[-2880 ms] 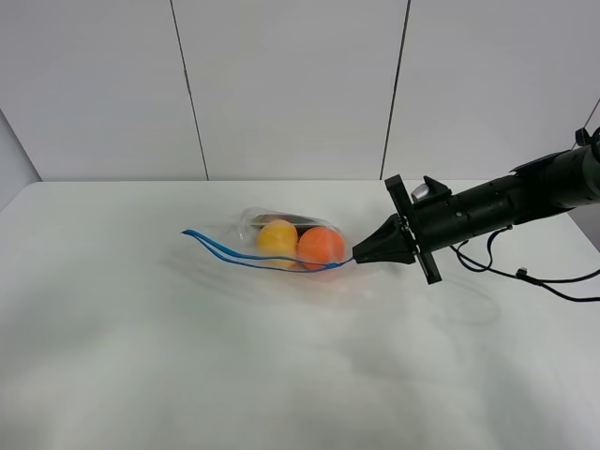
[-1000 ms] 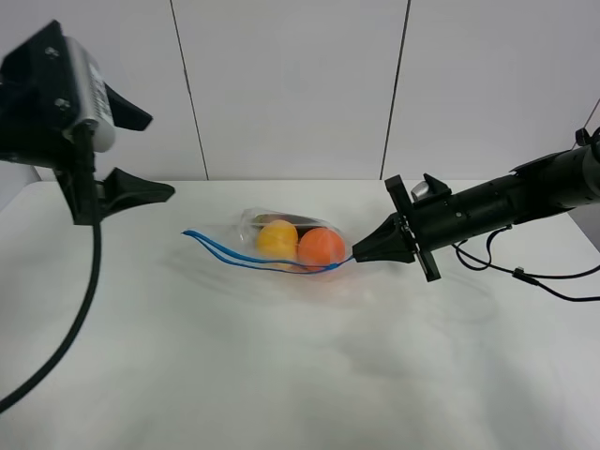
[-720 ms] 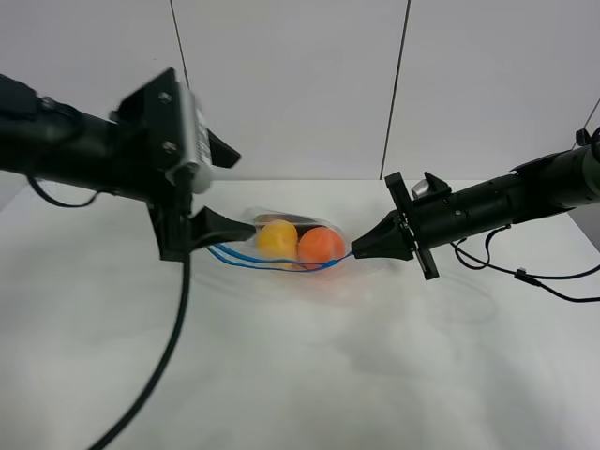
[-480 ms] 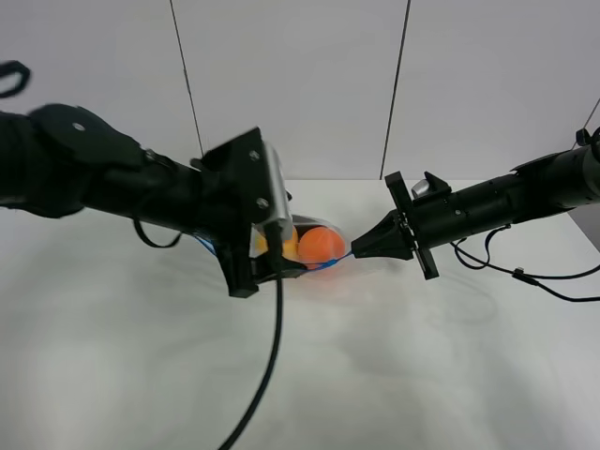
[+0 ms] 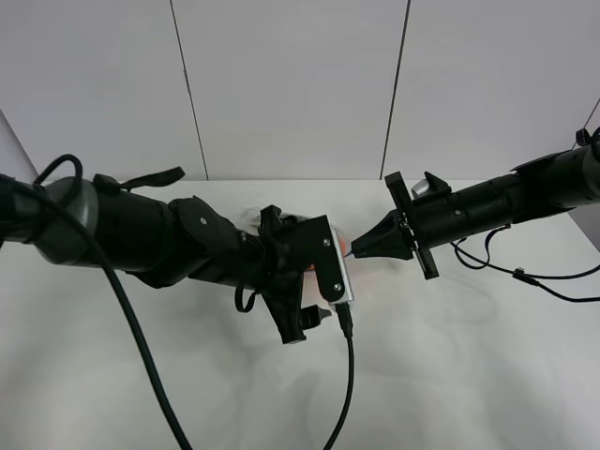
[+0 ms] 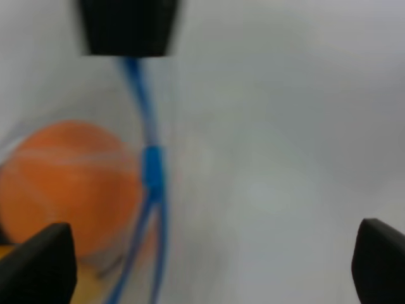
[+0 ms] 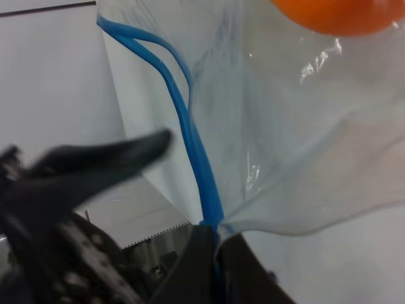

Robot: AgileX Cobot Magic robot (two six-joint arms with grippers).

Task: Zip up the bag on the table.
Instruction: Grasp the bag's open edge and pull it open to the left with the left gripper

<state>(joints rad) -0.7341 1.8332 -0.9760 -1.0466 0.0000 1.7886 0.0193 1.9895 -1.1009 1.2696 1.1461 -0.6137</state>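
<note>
The clear bag (image 7: pixel 285 145) lies on the white table (image 5: pixel 469 366), mostly hidden behind my left arm in the high view; only a sliver of its orange (image 5: pixel 345 248) shows. My right gripper (image 5: pixel 360 251) is shut on the end of the bag's blue zipper strip (image 7: pixel 190 139). My left gripper (image 5: pixel 309 323) is open, low over the bag's right end. In the left wrist view the gripper (image 6: pixel 209 266) has its jaws wide apart, with the blue slider (image 6: pixel 152 168), the orange (image 6: pixel 63 183) and the right gripper's tip (image 6: pixel 126 25) ahead. The yellow fruit and dark vegetable are hidden in the high view, but show in part in the left wrist view.
My left arm (image 5: pixel 159 239) lies across the table's middle from the left. Its black cable (image 5: pixel 347 394) hangs toward the front edge. The right arm's cables (image 5: pixel 525 277) trail on the table at the right. A white panelled wall (image 5: pixel 291 84) stands behind.
My left arm swung in from the far left, across the bag, to its right end near the right gripper's tip. The right gripper has held still on the strip.
</note>
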